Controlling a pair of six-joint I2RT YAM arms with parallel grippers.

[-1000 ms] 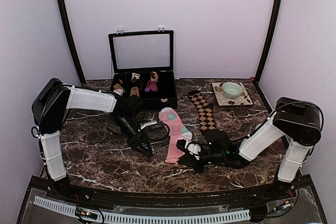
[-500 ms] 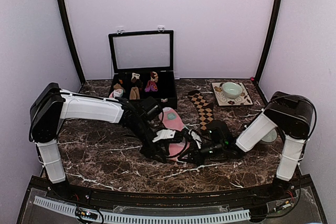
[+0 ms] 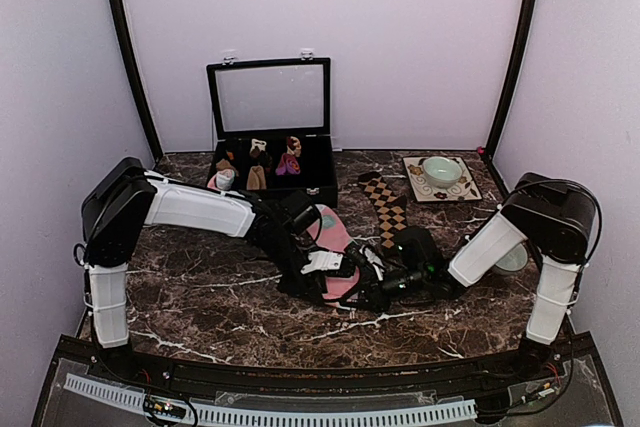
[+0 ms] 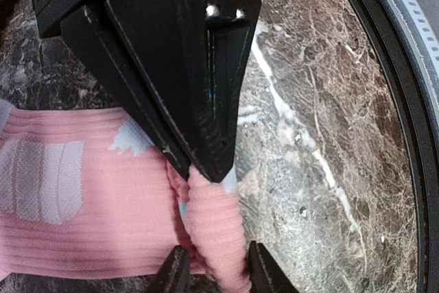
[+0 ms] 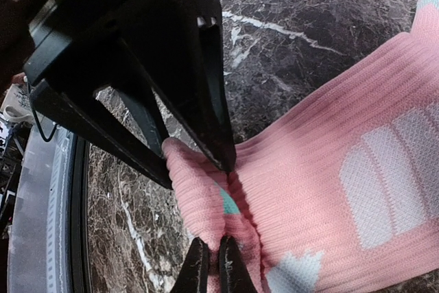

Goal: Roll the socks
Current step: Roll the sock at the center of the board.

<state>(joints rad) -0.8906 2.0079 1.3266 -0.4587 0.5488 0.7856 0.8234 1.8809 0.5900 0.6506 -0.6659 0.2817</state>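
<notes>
The pink sock (image 3: 330, 230) lies lengthwise mid-table, mint toe far, white marks (image 4: 41, 180) on its leg. Its near end is folded into a thick ridge (image 4: 216, 228). My left gripper (image 4: 218, 276) is closing on that ridge, one fingertip on each side. My right gripper (image 5: 214, 267) faces it from the other side and is shut on a thin pinch of the same fold (image 5: 206, 204). From above, both grippers meet at the sock's near end, left (image 3: 333, 285) and right (image 3: 360, 292). The dark brown sock with tan diamonds (image 3: 386, 207) lies flat to the right, untouched.
A black box with its glass lid raised (image 3: 270, 97) stands at the back, holding several small sock bundles. A patterned plate (image 3: 462, 190) with a green bowl (image 3: 441, 169) sits back right. The table's dark front rim (image 4: 384, 87) runs close by the left gripper.
My left arm swung right from bare table to the pink sock's near end and narrowed its jaws onto the fold. The right gripper stayed shut and shifted slightly left, bunching the sock.
</notes>
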